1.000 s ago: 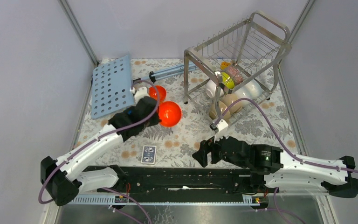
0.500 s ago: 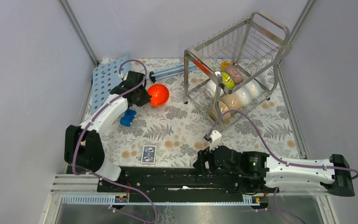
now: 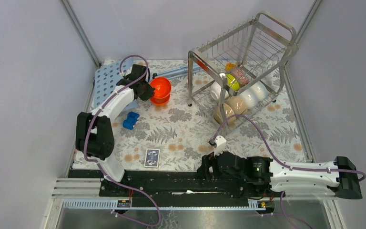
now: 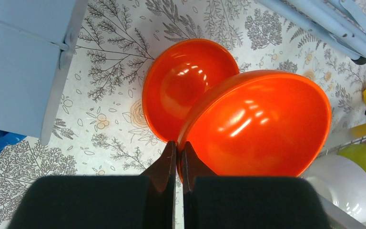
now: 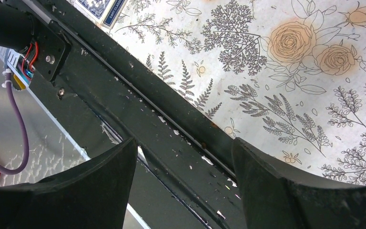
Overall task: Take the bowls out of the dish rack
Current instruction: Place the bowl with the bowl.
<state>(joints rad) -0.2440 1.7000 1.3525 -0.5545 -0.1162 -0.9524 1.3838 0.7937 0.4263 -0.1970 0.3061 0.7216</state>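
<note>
Left wrist view: the left fingers (image 4: 167,161) are pinched together on the near rim of one orange bowl (image 4: 262,124), carrying it tilted just over a second orange bowl (image 4: 181,90) that rests on the counter (image 3: 186,133). A rim pinch probably suits nesting it or setting it down alongside. The right fingers (image 5: 109,176) stand wide apart, holding nothing, over the counter's near rail — apparently parked out of the way. The dish rack (image 3: 267,43) stands at the back, right of centre, close to both arms. Count: two orange bowls out; roughly five pale bowls (image 3: 250,98) in its lower tier — exact number unclear
</note>
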